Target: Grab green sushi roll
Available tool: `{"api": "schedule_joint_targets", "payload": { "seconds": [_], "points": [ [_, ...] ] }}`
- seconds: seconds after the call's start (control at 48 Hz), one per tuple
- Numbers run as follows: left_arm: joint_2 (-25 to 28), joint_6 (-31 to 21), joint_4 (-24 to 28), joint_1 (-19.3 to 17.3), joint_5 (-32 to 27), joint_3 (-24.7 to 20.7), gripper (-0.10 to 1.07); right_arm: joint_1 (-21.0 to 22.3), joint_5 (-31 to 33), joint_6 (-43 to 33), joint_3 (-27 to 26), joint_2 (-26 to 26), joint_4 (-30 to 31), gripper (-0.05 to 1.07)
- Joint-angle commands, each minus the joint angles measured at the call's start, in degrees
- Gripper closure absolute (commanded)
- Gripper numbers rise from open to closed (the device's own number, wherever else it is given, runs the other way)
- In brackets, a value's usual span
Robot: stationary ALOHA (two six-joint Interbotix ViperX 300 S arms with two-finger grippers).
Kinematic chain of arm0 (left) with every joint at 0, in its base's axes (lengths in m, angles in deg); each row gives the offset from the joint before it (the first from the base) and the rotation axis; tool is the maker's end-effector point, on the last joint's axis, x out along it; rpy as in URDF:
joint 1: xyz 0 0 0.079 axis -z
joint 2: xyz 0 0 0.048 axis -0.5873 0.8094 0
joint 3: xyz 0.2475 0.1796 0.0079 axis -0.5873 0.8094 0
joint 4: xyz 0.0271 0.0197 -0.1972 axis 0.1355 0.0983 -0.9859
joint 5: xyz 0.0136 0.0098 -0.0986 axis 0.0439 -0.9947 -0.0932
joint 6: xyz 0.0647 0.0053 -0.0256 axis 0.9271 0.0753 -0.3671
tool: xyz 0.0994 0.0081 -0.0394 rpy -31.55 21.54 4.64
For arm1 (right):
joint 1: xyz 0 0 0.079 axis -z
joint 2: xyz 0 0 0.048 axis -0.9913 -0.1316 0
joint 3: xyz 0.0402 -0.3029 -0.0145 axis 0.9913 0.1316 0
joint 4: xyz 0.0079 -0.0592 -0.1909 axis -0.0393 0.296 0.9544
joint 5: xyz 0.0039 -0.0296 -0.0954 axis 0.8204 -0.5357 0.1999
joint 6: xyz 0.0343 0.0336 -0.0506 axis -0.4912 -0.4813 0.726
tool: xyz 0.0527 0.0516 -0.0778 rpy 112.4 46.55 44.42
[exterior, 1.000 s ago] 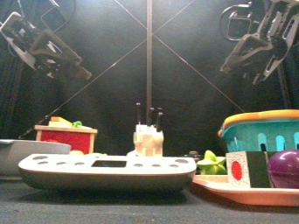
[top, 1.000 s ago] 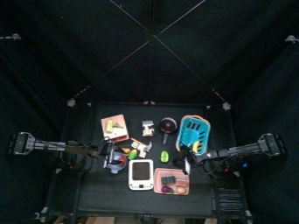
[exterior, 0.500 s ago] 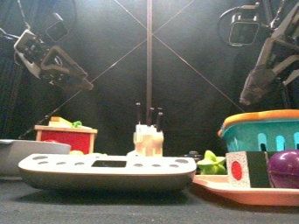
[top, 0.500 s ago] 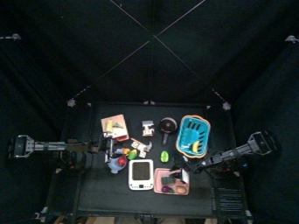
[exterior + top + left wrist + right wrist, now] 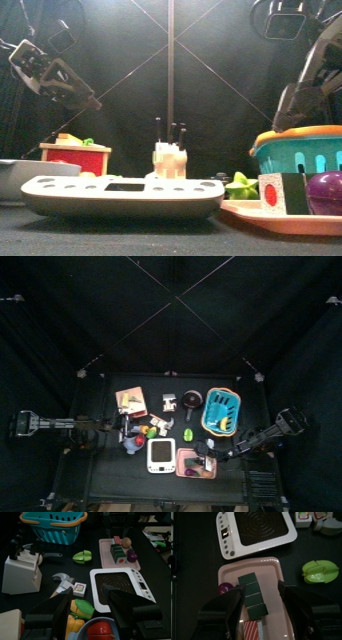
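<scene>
Right gripper [image 5: 260, 593] hangs with jaws spread above the glossy pink tray [image 5: 271, 566]. On the tray lies the green sushi roll [image 5: 251, 595] — dark, stubby, seemingly segmented. Left gripper [image 5: 90, 601] is parted too, well apart.

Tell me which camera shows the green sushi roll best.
Right wrist view: the green sushi roll lies on the pink tray, directly below, unobstructed. Front shows one end; left wrist shows it small; top, a speck.
</scene>
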Motion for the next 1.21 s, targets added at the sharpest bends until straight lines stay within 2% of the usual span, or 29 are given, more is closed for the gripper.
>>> {"api": "schedule_joint_targets", "payload": {
  "seconds": [0.0, 0.438, 0.938, 1.188],
  "points": [
    [-0.09, -0.09, -0.35, 0.00, 0.44, -0.44, 0.11, -1.67, 0.18, 0.09, -1.41, -0.62, -1.23, 0.08],
    [-0.09, 0.00, -1.49, -0.09, 0.09, 0.26, 0.11, -2.55, -1.76, 0.00, -2.46, -5.45, -2.81, 0.06],
    [0.00, 0.09, -1.49, -0.18, 0.00, 0.53, 0.11, -1.85, -3.25, 0.09, -2.37, -10.28, -1.14, 0.06],
    [0.00, 0.09, -1.49, -0.26, -0.09, 0.70, 0.11, -0.18, -3.43, 0.09, -2.29, -11.51, -1.05, 0.07]
  ]
}}
